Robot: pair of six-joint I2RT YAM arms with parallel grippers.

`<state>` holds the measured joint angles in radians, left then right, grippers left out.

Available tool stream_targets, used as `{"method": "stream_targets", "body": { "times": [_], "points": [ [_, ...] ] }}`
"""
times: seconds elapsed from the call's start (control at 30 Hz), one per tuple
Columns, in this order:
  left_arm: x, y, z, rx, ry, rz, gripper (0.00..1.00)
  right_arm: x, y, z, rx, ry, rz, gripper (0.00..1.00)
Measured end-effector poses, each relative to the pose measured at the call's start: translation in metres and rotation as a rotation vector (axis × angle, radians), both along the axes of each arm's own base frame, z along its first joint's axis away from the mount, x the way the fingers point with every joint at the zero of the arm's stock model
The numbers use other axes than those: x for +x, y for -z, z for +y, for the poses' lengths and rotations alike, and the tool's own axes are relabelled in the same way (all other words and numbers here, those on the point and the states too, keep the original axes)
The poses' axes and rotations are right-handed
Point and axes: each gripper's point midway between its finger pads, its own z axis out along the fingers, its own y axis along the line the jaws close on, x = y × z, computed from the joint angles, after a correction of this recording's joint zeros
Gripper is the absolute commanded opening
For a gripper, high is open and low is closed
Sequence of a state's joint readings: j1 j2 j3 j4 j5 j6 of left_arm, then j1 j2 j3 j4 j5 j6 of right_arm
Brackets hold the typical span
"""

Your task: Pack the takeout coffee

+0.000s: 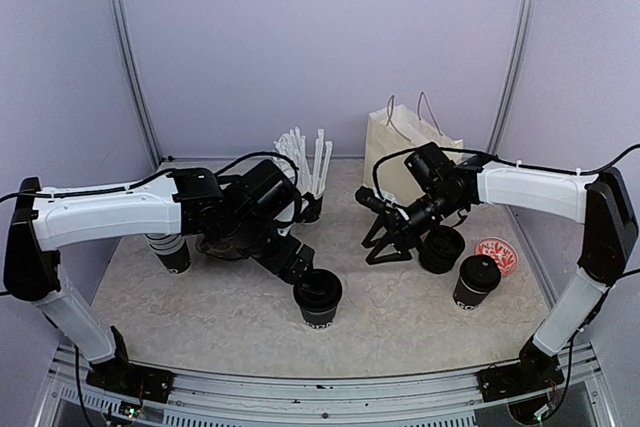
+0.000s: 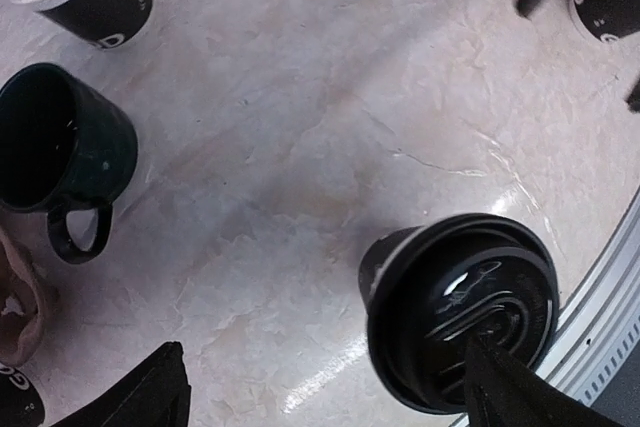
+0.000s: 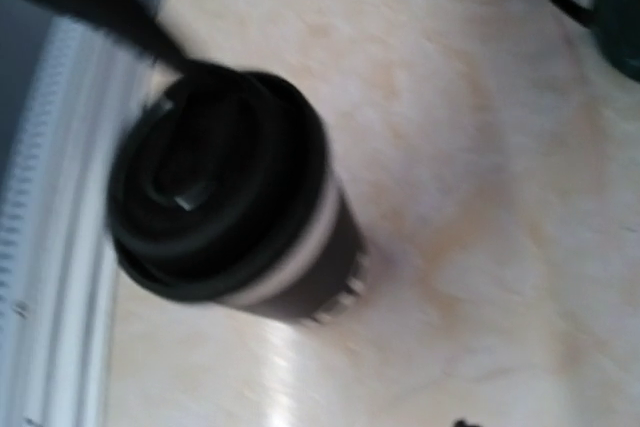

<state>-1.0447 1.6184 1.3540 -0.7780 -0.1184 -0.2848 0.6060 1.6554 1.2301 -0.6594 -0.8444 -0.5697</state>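
Closest to the front rail (image 1: 320, 384), a lidded takeout cup (image 1: 318, 297) stood upright on the table (image 1: 220, 317), long axis straight up. The left gripper (image 2: 320, 362) was right on top of it with its jaws spread wide and nothing in them. In the wrist view one finger (image 2: 510, 387) overlapped the lid's edge while the other sat well off to the side, so the cup was off-centre in the gap, not between the pads.

Further back, the right gripper (image 1: 388, 242) hung over the middle-right of the table. Its jaws stood part open, though its own view was smeary. A second lidded cup (image 1: 477, 282) was near it.

At the back, the paper bag (image 1: 400, 152) stood on the right arm's side. My guess is the left arm was clearly nearer the front cup, and needed to shift sideways to centre on it.
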Motion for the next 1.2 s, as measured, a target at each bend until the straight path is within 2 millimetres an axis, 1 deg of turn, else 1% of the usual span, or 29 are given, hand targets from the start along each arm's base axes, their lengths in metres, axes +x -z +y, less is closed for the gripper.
{"method": "stream_targets", "body": {
  "times": [0.1,0.17,0.23,0.33,0.4,0.6,0.8,0.93,1.2],
  "points": [
    [0.011,0.004,0.015,-0.105,-0.118,0.021,0.75,-0.009,0.000,0.011,0.006,0.006,0.099,0.48],
    [0.014,0.003,0.025,-0.183,-0.191,0.032,0.65,-0.013,0.007,0.020,-0.006,0.009,0.171,0.46],
    [0.012,-0.002,0.030,-0.265,-0.238,0.042,0.55,-0.015,0.013,0.025,-0.019,0.015,0.232,0.46],
    [0.007,-0.007,0.033,-0.366,-0.281,0.073,0.48,-0.017,0.022,0.032,-0.033,0.019,0.324,0.45],
    [0.003,-0.005,0.034,-0.412,-0.301,0.106,0.43,-0.017,0.025,0.035,-0.037,0.022,0.374,0.44],
    [-0.010,0.015,0.030,-0.469,-0.317,0.207,0.42,-0.025,0.028,0.042,-0.042,0.010,0.470,0.46],
    [-0.013,0.015,0.018,-0.515,-0.288,0.250,0.41,-0.035,0.030,0.049,-0.053,-0.017,0.505,0.46],
    [-0.015,0.022,0.012,-0.513,-0.272,0.278,0.40,-0.037,0.033,0.051,-0.060,-0.021,0.515,0.45],
    [-0.019,0.035,0.008,-0.488,-0.264,0.312,0.38,-0.036,0.037,0.052,-0.073,-0.013,0.537,0.43]
  ]
}}
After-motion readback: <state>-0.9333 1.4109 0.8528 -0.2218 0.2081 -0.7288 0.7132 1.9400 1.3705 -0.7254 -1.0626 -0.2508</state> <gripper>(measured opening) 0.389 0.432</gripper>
